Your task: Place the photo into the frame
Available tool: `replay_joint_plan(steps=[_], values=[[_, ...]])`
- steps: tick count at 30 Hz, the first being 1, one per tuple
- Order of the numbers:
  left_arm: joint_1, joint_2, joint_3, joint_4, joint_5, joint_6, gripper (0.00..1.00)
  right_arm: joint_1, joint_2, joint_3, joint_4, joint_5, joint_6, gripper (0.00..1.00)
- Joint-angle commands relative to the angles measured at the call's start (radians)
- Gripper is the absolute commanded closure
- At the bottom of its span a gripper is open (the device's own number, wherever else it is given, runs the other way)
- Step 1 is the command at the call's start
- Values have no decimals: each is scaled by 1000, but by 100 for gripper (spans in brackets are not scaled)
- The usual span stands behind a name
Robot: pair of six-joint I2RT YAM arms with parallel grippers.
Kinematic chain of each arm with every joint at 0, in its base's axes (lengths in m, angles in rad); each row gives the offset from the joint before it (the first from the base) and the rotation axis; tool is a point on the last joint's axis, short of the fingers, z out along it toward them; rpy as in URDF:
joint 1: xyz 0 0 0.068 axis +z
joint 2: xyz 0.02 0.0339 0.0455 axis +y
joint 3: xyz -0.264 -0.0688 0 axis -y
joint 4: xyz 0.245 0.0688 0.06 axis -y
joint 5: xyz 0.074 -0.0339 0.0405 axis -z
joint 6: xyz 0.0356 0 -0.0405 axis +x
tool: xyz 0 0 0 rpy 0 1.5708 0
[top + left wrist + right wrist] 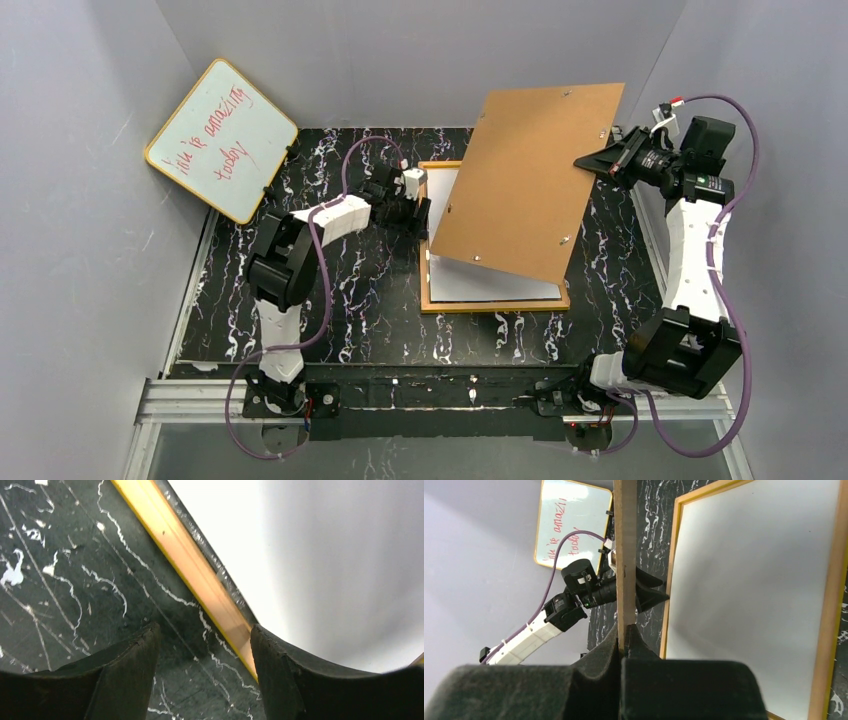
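My left gripper [204, 629] is sitting spread open over the 9 o'clock rail of the frame [495, 304]. The photo [490, 285] is lying inside it, white side up I think. My right gripper [624, 630] is pinching the backing board [530, 180] at its 3 o'clock edge, holding it tilted above the frame.

The left arm of white shell links and black joint housings [300, 245] is wearing a purple cable [325, 290] that is running from its base along its links. The matching right arm of white links and black joints [690, 250] is carrying a like purple cable [745, 130] (a red-tipped connector [678, 101] is showing at its upper end). The left black two-finger gripper [205, 635] is showing thick, matte, curved fingers [125, 670], while the right black gripper [622, 640] is showing blocky, foam-like pads [684, 690].
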Motion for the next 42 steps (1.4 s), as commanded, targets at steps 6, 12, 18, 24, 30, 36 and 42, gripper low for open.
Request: replay_joint_plan(steps=[6,12,18,24,30,36,42], values=[[-14,41,20,100,63,-84,43,-6,4,-16,-18,-13,-68,99],[-22,73,15,96,37,-51,54,-6,14,-13,-38,-12,-84,99],[-22,48,-19,52,-47,47,61,-5,32,-35,-37,-27,-97,99],[-22,53,-27,12,-143,157,64,34,52,-104,-3,-29,-112,99],[-9,61,-37,-3,-201,228,66,129,125,-103,-14,6,-174,99],[42,46,-49,-13,-208,316,66,147,209,-57,16,-56,-164,99],[128,-35,-23,-67,-102,320,53,159,332,-28,120,-152,-89,99]])
